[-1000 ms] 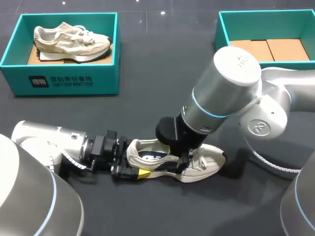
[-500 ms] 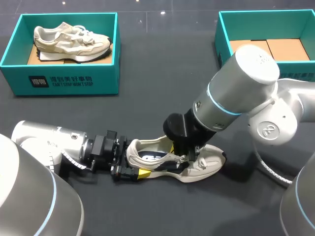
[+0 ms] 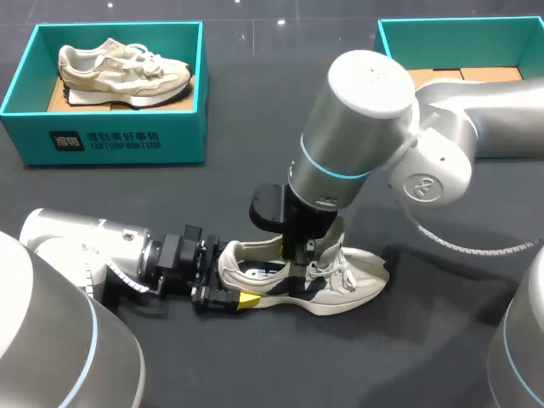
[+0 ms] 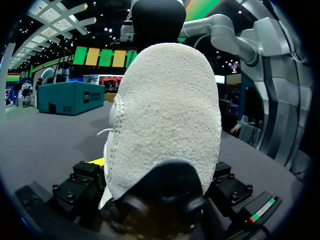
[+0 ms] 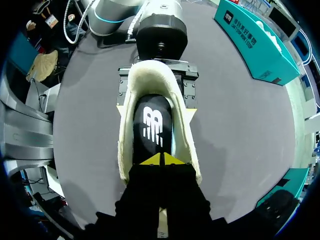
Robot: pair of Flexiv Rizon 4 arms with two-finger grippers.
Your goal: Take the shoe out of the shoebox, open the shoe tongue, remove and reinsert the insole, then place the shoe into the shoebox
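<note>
The head view looks down from above and behind the robot, far enough back to take in the whole bench [image 3: 255, 170], the shoebox with a shoe in it [image 3: 127, 140], the other shoebox [image 3: 382, 64] and the loose shoe [image 3: 340, 285] near the front. The left wrist view sits low, tight behind that shoe's heel [image 4: 165, 115], facing level along the bench. The right wrist view hangs close above the loose shoe, facing straight down into its opening. All 3 views share the loose shoe.

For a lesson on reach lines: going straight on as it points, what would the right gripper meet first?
Likely the insole inside the shoe; the right gripper has its tips at it, gap unclear.
</note>
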